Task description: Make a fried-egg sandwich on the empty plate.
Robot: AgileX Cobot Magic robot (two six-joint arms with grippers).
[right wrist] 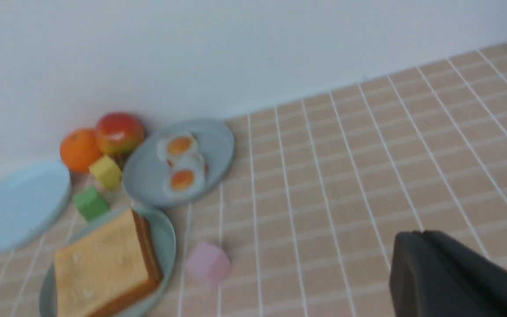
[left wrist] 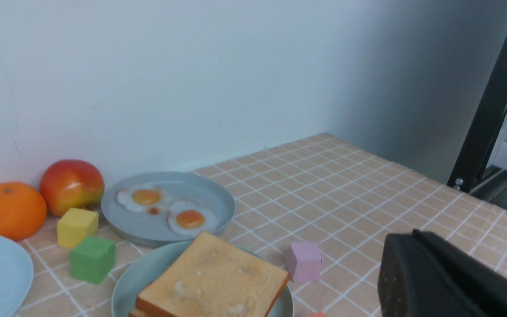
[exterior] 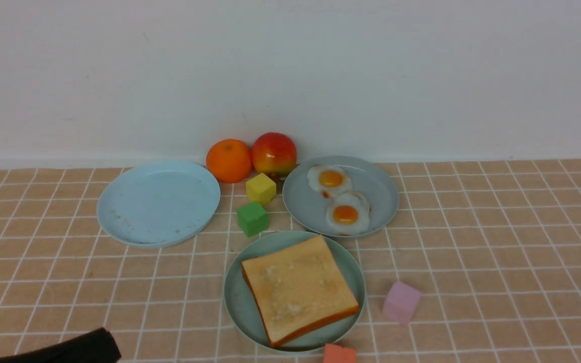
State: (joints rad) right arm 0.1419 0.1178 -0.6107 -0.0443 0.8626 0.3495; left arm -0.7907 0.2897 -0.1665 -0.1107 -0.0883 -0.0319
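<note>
Down at the near edge of the counter, the left claw shows only as a dark tip, clenched and holding nothing. It sits well short of, and to the left of, the mint-green plate, our landmark. The right claw appears only in its own wrist view, clenched and empty too, well apart from that plate.

On the mint-green plate sits the sandwich: a golden toast slice on top, tilted, with a second slice's edge peeking beneath in the left wrist view. Whether an egg lies between them, I can't tell.

Behind and left of the landmark, the pale blue plate carries nothing. Behind and right, the grey-blue plate holds two fried eggs, edges touching.

Farther back stand an orange and a red fruit. A yellow cube and green cube sit between the rear plates, a pink cube just right of the landmark, and an orange-red block at its near rim.
</note>
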